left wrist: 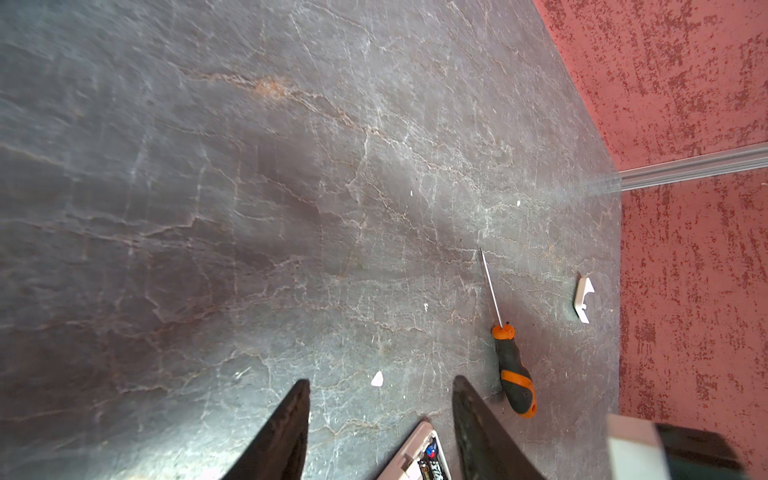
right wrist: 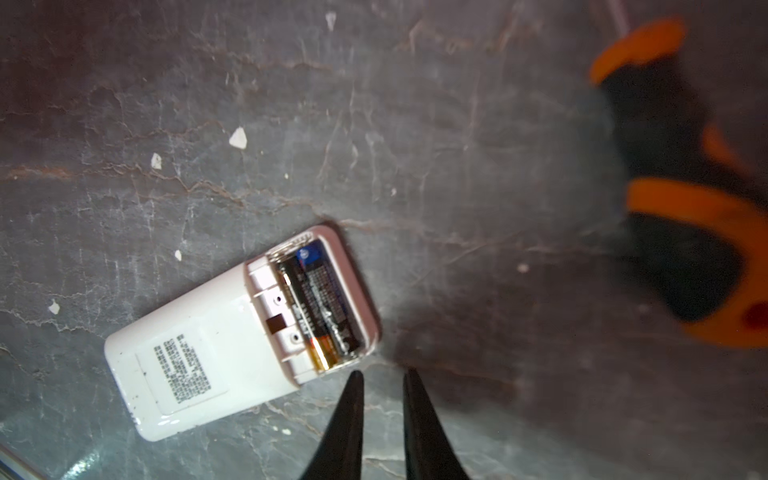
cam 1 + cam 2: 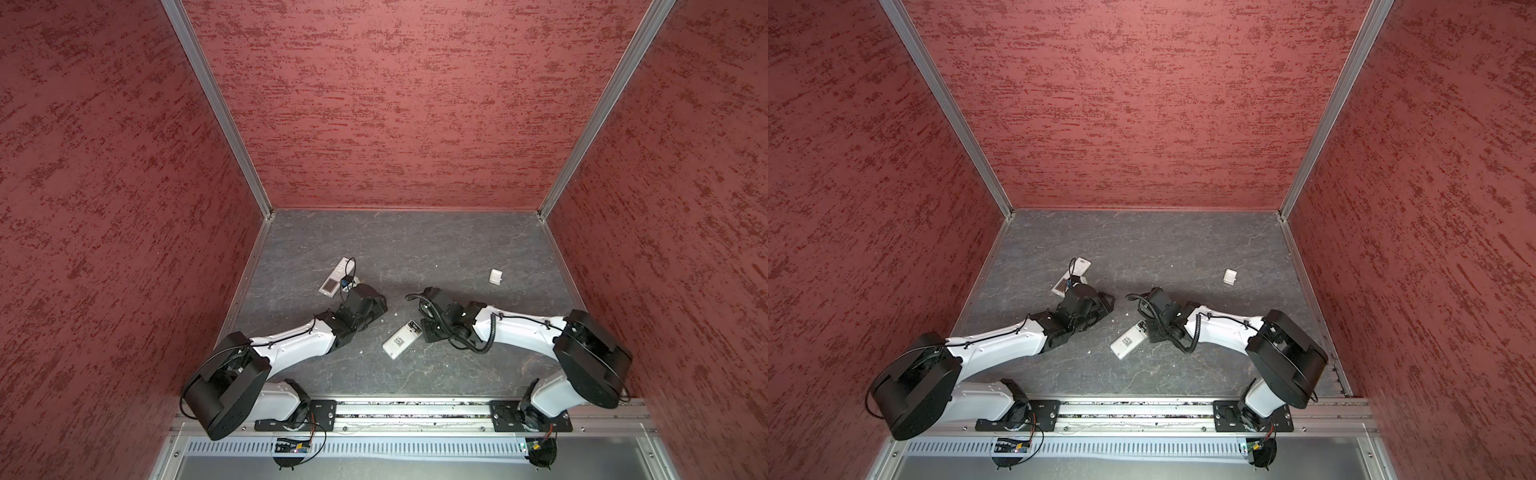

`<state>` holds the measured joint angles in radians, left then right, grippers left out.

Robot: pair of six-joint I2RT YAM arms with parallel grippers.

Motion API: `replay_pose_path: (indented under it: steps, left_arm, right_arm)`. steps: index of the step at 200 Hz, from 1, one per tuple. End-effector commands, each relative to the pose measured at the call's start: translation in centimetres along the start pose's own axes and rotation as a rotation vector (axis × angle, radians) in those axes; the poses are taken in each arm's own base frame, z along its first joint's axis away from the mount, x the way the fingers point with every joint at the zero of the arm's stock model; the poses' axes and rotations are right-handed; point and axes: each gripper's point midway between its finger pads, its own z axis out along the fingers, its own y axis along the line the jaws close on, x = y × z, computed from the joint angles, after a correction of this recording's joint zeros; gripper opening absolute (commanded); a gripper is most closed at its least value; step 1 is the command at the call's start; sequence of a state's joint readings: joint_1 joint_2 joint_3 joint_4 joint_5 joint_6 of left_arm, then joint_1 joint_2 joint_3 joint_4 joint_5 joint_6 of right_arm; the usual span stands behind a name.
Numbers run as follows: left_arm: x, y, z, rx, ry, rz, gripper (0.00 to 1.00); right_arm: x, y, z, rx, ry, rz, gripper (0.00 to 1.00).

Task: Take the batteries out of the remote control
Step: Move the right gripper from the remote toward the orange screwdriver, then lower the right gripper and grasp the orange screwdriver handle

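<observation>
A white remote control [image 2: 195, 353] lies back up on the grey floor, its cover off. Two dark batteries [image 2: 322, 307] with a coppery end sit side by side in its open compartment. My right gripper [image 2: 382, 378] hovers just off the compartment-end corner, jaws a narrow gap apart with nothing between them. My left gripper [image 1: 380, 386] is open over bare floor, and the remote's battery end [image 1: 409, 455] shows between its fingers lower down, untouched. In both top views the remote [image 3: 399, 341] [image 3: 1128, 340] lies between the two arms, the right gripper [image 3: 423, 332] at its far end.
An orange-and-black screwdriver [image 1: 513, 374] lies on the floor close beside the left gripper's finger [image 1: 469, 415]. A small white cover [image 3: 496, 276] rests near the right wall. A second white remote [image 3: 337, 276] lies at the back left, behind the left wrist. Red walls enclose the floor.
</observation>
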<state>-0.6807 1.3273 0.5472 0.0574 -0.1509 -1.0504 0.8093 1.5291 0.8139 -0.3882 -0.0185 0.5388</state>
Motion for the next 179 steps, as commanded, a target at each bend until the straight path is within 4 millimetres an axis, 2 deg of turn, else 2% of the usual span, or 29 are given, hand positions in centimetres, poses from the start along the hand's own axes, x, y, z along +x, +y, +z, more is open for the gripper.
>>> replay_pose_path:
  steps: [1, 33, 60, 79, 129, 179]
  left_arm:
    - [-0.5, -0.8, -0.5, 0.032, 0.000, -0.007, 0.56]
    - [-1.5, -1.3, -1.0, 0.038, -0.003, -0.005, 0.56]
    - [-2.3, -1.5, -1.1, 0.042, -0.008, -0.011, 0.56]
    - [-2.8, -1.6, -1.0, 0.045, -0.009, -0.013, 0.56]
    - [-3.4, -1.6, -0.4, 0.038, -0.005, -0.024, 0.56]
    - [-3.4, -1.6, 0.4, 0.034, 0.006, -0.033, 0.56]
  right_arm:
    - [-2.9, -1.0, -2.5, 0.028, -0.069, -0.035, 0.29]
    - [-5.5, -3.4, -4.0, 0.086, -0.103, -0.061, 0.45]
    - [-6.7, -5.6, -3.8, 0.116, -0.088, -0.057, 0.49]
    - [-7.3, -5.8, -3.1, 0.101, -0.068, -0.078, 0.50]
    - [-7.3, -6.3, -1.3, 0.091, -0.017, -0.112, 0.50]
    - [-6.0, -6.7, 0.0, 0.082, 0.037, -0.127, 0.51]
